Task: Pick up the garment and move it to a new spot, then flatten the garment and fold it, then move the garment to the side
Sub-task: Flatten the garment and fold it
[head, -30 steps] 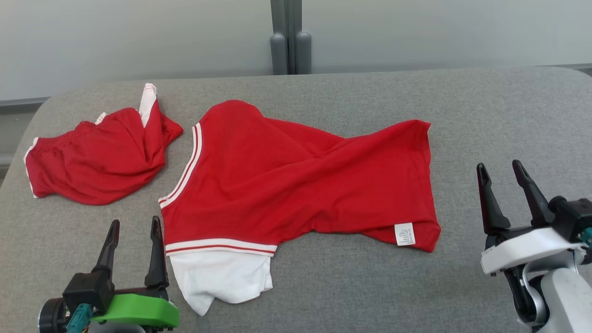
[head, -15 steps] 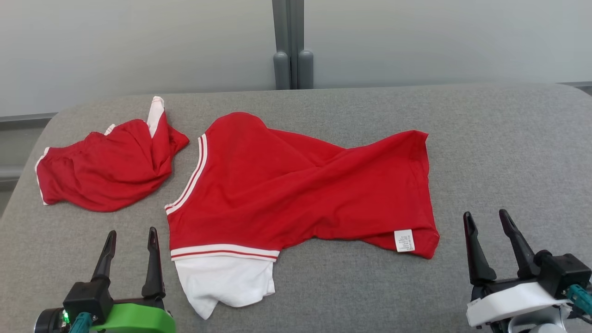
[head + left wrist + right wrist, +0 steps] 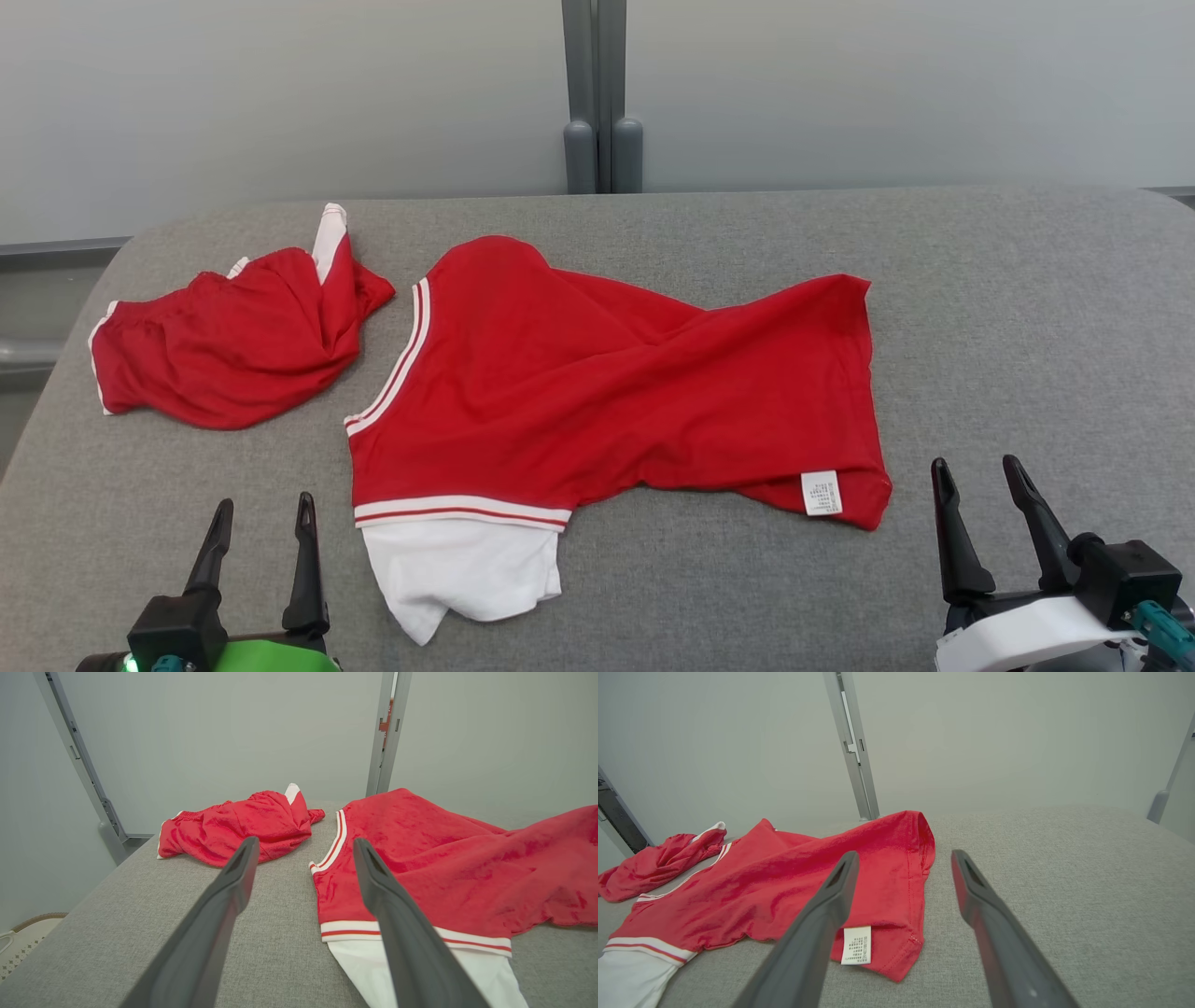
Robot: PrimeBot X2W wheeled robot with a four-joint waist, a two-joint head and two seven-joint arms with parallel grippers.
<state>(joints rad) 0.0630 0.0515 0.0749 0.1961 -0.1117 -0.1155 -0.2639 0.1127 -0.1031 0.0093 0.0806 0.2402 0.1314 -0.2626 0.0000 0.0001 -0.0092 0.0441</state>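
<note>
One red shirt [image 3: 607,392] beside crumpled shorts [image 3: 224,359]

Open grey tabletop [image 3: 1027,308] is found to the right of the spread red shirt [image 3: 607,383], the far left is occupied by crumpled red shorts [image 3: 224,355], and a narrow gap is seen between the two.

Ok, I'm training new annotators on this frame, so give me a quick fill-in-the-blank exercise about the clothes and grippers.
1. The left gripper and the right gripper both stand ____, holding nothing.
2. The red shirt has a sleeve coloured ____.
3. Its label sits at the corner closest to the ____ gripper.
4. In the head view, the crumpled red shorts lie to the shirt's ____.
Missing words: open; white; right; left.
</note>
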